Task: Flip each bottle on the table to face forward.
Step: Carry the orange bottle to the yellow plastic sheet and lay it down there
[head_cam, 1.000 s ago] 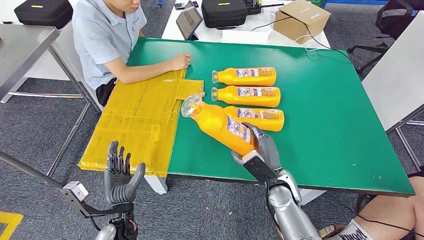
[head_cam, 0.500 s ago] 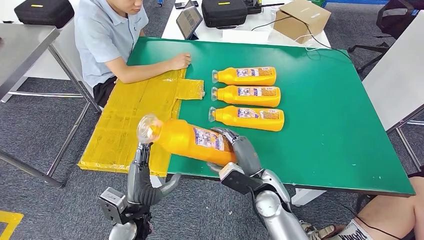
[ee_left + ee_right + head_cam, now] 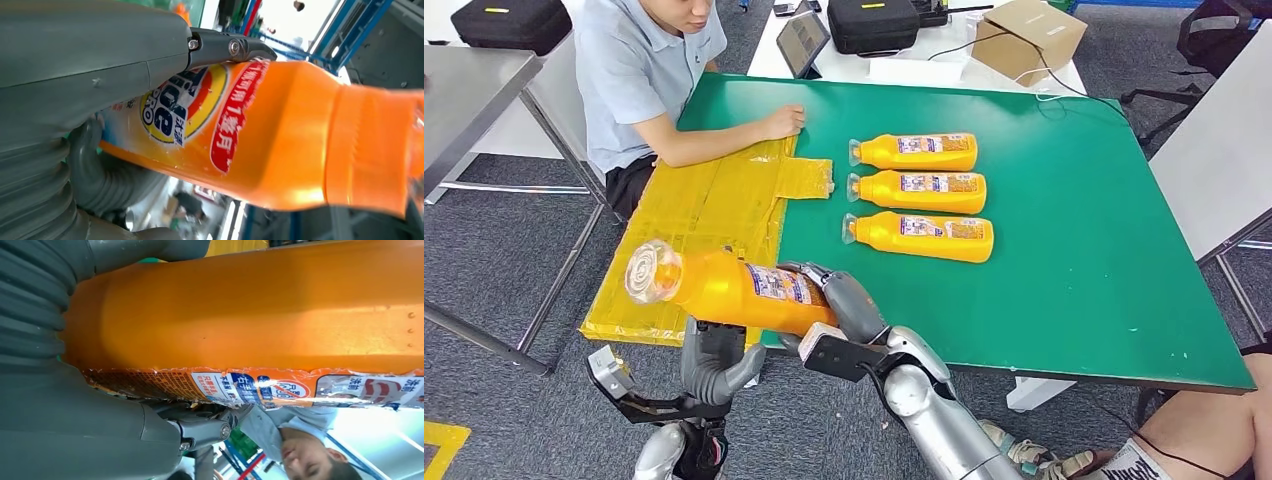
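Note:
My right hand (image 3: pixel 849 310) grips the base end of an orange bottle (image 3: pixel 724 290), held level in the air at the near left corner of the green table (image 3: pixel 1074 200), cap end pointing left. The label faces up. My left hand (image 3: pixel 714 365) is raised just under the bottle, open. The right wrist view shows the bottle (image 3: pixel 250 315) against my right hand (image 3: pixel 75 430). Three more orange bottles (image 3: pixel 914 152) (image 3: pixel 919 190) (image 3: pixel 924 235) lie in a row, labels up.
A yellow sheet (image 3: pixel 704 220) covers the table's left side and overhangs its edge. A person (image 3: pixel 639 80) sits at the far left with a fist resting on the table. A tablet (image 3: pixel 802 42), black case (image 3: pixel 872 22) and cardboard box (image 3: pixel 1024 38) stand behind.
My right hand has carried the bottle left, turning it level. My left hand has risen from low at the left to just under the bottle.

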Controlling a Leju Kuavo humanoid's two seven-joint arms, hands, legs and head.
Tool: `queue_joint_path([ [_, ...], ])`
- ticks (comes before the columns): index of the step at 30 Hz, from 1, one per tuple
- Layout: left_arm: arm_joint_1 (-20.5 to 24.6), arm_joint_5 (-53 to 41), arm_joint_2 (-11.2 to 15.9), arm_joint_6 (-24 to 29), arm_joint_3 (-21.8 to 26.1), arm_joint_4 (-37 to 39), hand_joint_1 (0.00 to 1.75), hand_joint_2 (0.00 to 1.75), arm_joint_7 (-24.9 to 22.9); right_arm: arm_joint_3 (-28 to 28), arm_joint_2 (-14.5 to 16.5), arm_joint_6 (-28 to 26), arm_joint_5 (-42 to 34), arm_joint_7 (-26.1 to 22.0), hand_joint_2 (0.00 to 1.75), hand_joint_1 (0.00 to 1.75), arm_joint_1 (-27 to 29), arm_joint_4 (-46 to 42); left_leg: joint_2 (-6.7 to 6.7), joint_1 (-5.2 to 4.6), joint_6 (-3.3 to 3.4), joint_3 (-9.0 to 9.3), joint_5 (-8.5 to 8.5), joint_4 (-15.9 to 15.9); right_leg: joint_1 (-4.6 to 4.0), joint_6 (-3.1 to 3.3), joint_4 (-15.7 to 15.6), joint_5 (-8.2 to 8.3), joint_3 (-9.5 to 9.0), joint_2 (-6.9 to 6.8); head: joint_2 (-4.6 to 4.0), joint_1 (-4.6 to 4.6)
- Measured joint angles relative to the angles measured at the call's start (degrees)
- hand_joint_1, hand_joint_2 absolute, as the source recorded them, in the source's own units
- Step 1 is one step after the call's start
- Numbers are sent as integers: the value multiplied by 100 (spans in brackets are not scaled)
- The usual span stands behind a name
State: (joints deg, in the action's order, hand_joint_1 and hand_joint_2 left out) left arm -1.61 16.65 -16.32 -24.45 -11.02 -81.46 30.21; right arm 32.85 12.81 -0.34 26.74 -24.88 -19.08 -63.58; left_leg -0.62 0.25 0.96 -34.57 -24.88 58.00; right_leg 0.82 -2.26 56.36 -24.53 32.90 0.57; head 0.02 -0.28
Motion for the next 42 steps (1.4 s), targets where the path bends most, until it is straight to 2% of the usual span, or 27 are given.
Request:
queue_joint_path([
  [3, 61, 310, -1, -360, 50, 108, 0, 175, -97, 95, 74, -3, -21, -32, 175, 175, -38, 27, 1, -1, 0, -2, 0, 0, 0, 0, -1, 0, 2, 0, 0, 0],
  [7, 122, 393, -2, -479, 90, 192, 0, 175, -121, 167, 169, 24, -46, -49, 175, 175, -127, 137, 1, 0, 0, -1, 0, 0, -1, 0, -1, 0, 3, 0, 0, -1],
  [8, 123, 365, -2, -452, 101, 208, 8, 175, -126, 182, 185, 39, -50, -62, 175, 175, -151, 183, 1, 0, 0, -1, 0, 0, -1, 0, -1, 0, 3, 1, 0, -1],
  [11, 119, 132, 2, -223, 123, 264, 136, 175, -80, 265, 218, 104, -48, -99, 175, 175, -247, 369, 1, 0, 0, -1, 0, 0, -1, 0, 0, 0, 3, 1, 0, -1],
  [12, 115, 70, 4, -156, 140, 280, 171, 175, -59, 305, 223, 119, -42, -102, 175, 175, -278, 428, 1, 0, 0, -1, 0, 0, -1, 0, 0, 0, 3, 1, 0, -1],
  [21, 52, 24, 8, 91, 311, 296, 175, 175, -114, 495, 235, 252, -58, -33, 175, 175, -416, 738, 1, 0, 0, -3, 0, 0, 0, 0, 0, 0, 4, 0, 0, 0],
  [22, 47, 13, 8, 117, 327, 296, 175, 175, -114, 512, 238, 279, -59, -16, 175, 172, -436, 768, 1, 0, 0, -3, 0, 0, 0, 0, 0, 0, 4, 0, 0, 1],
  [23, 41, 1, 8, 145, 344, 296, 175, 175, -112, 530, 240, 320, -60, 4, 175, 161, -465, 802, 2, 0, 0, -2, 0, 0, 0, 0, -1, 0, 4, 1, 0, -1],
  [24, 33, -10, 8, 173, 363, 297, 175, 175, -108, 553, 240, 377, -60, 27, 175, 127, -503, 843, 3, 0, 0, -2, 0, 0, 0, 0, -1, 0, 4, 1, 0, -1],
  [26, 17, -5, 8, 197, 403, 297, 175, 175, -96, 605, 241, 504, -65, 59, 175, 42, -589, 941, 3, 0, 0, -1, 0, 0, -1, 0, 0, 0, 4, 1, 0, -1],
  [27, 13, 15, 8, 195, 427, 297, 175, 175, -92, 639, 243, 557, -72, 64, 175, 10, -627, 999, 3, 0, 0, -1, 0, 0, -1, 0, 0, 0, 4, 1, 0, -1],
  [28, 13, 49, 8, 191, 455, 297, 175, 175, -91, 679, 247, 595, -80, 64, 131, 0, -656, 1057, 2, 0, 0, -1, 0, 0, -1, 0, 0, 0, 4, 1, 0, -1],
  [31, 18, 204, 8, 169, 545, 295, 175, 175, -140, 800, 273, 618, -85, 46, 0, 0, -681, 1207, 2, 1, 0, -1, 0, 0, -1, 0, 1, 0, 5, 1, 0, -1],
  [42, -20, 446, 8, 76, 699, 295, 175, 175, -301, 916, 323, 475, -40, 19, 0, 0, -682, 1396, 3, 0, 0, -3, 0, 0, 0, 1, -1, 0, 8, 1, 0, -1],
])
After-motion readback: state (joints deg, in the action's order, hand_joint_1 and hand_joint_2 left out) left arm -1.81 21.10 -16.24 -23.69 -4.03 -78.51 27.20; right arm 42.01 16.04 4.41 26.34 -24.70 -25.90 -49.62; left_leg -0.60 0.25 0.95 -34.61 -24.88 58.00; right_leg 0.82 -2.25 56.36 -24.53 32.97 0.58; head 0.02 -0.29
